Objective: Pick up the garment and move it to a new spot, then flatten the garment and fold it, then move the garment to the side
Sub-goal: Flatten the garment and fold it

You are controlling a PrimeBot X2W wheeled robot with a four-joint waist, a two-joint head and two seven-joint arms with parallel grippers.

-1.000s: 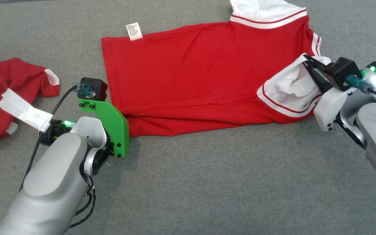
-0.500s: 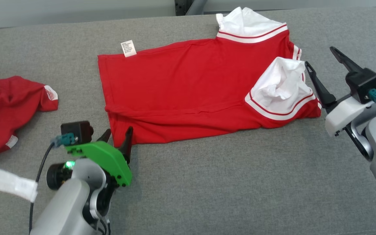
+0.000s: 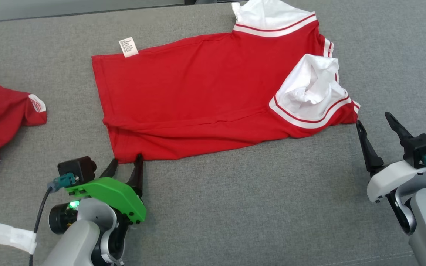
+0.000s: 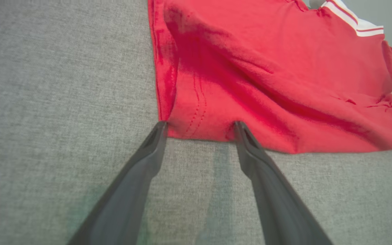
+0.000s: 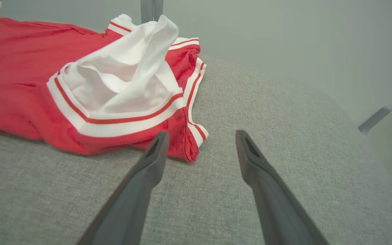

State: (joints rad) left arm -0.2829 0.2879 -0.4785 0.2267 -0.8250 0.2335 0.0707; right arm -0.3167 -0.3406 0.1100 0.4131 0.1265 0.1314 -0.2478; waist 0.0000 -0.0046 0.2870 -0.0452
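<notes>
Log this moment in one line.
left end effector: open, tips at garment corner | right end effector: open, beside garment | garment: ungripped

White care tag [image 3: 128,47] on red garment [image 3: 198,96], print too small to read

My right gripper [image 5: 201,139] points its two dark fingers, spread wide, across the grey cloth surface [image 5: 284,112], one tip just beside the near corner of the red garment [image 5: 15,64], whose white sleeve [image 5: 121,78] lies bunched.
</notes>
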